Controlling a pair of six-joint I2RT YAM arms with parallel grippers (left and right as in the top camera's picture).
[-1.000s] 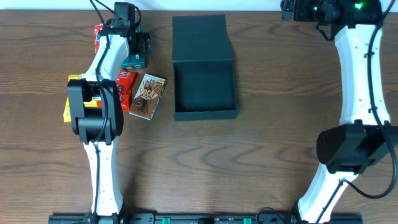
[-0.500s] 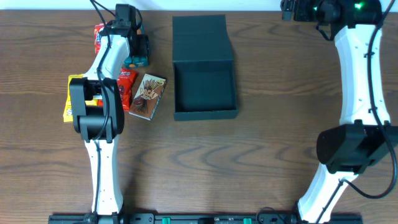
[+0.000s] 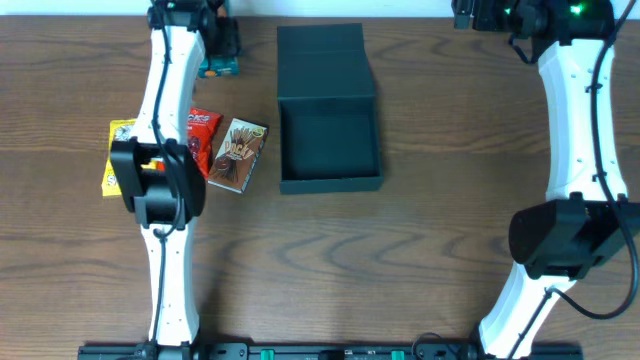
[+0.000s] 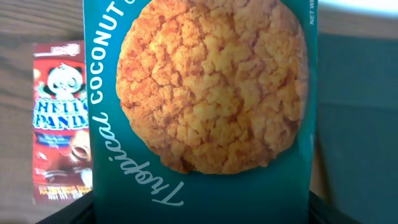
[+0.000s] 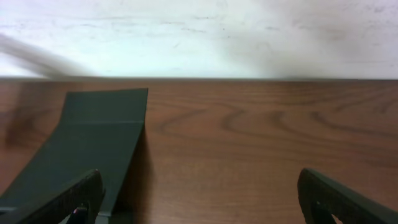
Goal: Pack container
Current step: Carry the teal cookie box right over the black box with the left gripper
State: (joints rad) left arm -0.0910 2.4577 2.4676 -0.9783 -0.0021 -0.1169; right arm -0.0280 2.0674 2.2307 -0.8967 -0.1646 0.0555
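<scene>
Teal glossy coconut-cookie packet (image 4: 199,93) clamped in my left claw (image 3: 218,50), likely bound for the dark matte square cardboard box (image 3: 330,140); right claw (image 5: 199,199) wide, idle, out of the way.

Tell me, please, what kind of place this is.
Probably a robotics lab bench: a wood-grain table against a white wall, with mounted robot arms and snack packets beside a dark container.

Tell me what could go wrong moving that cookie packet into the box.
The cookie packet hides its own grip in the wrist view; a shallow hold could let it slip. The open lid of the box lies just beside the packet, so a low sideways move might catch it.
</scene>
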